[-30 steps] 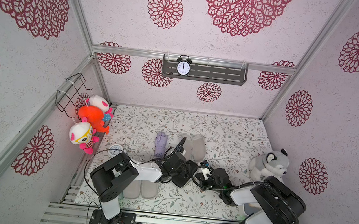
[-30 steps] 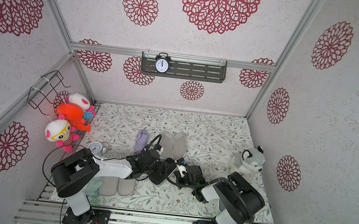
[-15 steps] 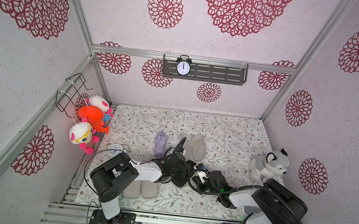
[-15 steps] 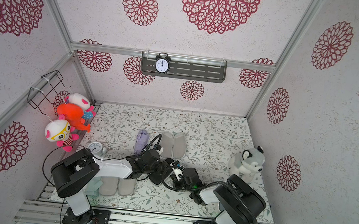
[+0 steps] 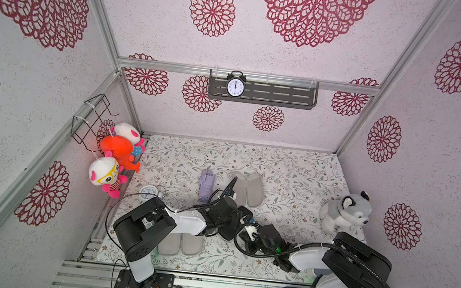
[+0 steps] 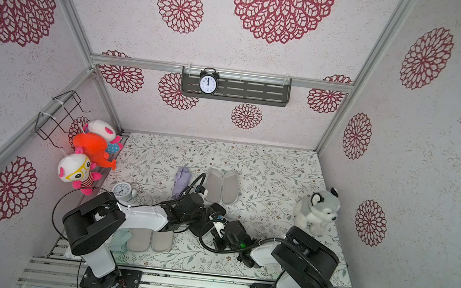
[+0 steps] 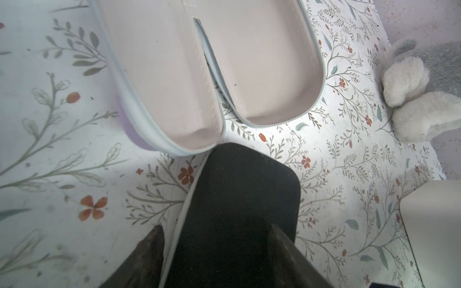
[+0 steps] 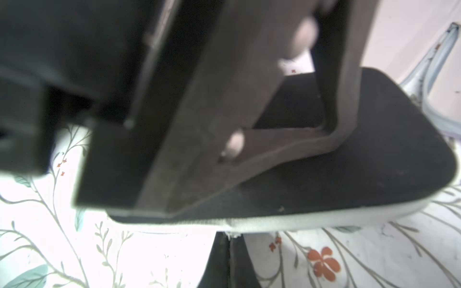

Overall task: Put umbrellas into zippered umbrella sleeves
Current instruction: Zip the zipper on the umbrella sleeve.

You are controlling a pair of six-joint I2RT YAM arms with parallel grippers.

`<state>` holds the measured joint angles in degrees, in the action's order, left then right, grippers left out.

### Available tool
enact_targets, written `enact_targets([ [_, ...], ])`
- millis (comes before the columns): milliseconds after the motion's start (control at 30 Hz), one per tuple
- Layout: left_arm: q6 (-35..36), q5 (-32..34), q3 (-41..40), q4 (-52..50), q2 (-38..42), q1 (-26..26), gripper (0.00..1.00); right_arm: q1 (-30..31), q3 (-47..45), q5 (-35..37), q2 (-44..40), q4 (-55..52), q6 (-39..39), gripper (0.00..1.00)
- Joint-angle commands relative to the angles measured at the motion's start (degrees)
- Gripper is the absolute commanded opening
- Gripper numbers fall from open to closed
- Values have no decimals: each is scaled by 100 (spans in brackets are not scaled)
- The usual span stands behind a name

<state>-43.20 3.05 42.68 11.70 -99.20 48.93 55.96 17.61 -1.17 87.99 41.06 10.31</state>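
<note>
Change: the right hand (image 8: pixel 229 249) has drawn slightly toward the front edge of the surface (image 5: pixel 294 172); the left hand (image 7: pixel 217 239) has not moved.
Left hand: gripping the black sleeve (image 7: pixel 244 194), 1 finger on either side.
Right hand: closed, tips at that sleeve's zip edge; whether they pinch the pull cannot be told.
Black sleeve: shut, toward the front of the surface; contents hidden.
Lilac sleeve (image 5: pixel 248 188): open at the centre of the surface, both halves empty, its end just beside the black sleeve.
Lilac umbrella (image 5: pixel 207 184): on the surface beside the lilac sleeve, on the left-edge side.
Mint sleeve (image 5: pixel 182 244): open at the front edge, 2 halves empty.
Mint umbrella (image 6: pixel 121 240): beside the mint sleeve, toward the front-left corner.
</note>
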Motion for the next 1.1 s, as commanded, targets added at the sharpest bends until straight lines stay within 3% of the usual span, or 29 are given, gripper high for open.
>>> enact_targets([
  [0, -230, -59, -308, -791, -287, 58, 65, 501, 260, -588, 182, 7, 182, 0],
  [267, -320, -9, -330, -766, -275, 58, 64, 902, 305, -349, -39, 22, 379, 0],
  [567, -365, 27, -447, -825, -27, 52, 68, 1013, 409, -472, 426, 501, 603, 0],
  [700, -323, 151, -665, -893, 428, 39, 79, 960, 186, -316, 147, 323, 653, 0],
  [1067, -321, -13, -1016, -934, 980, 149, 81, 465, -451, 94, -617, -423, 615, 0],
])
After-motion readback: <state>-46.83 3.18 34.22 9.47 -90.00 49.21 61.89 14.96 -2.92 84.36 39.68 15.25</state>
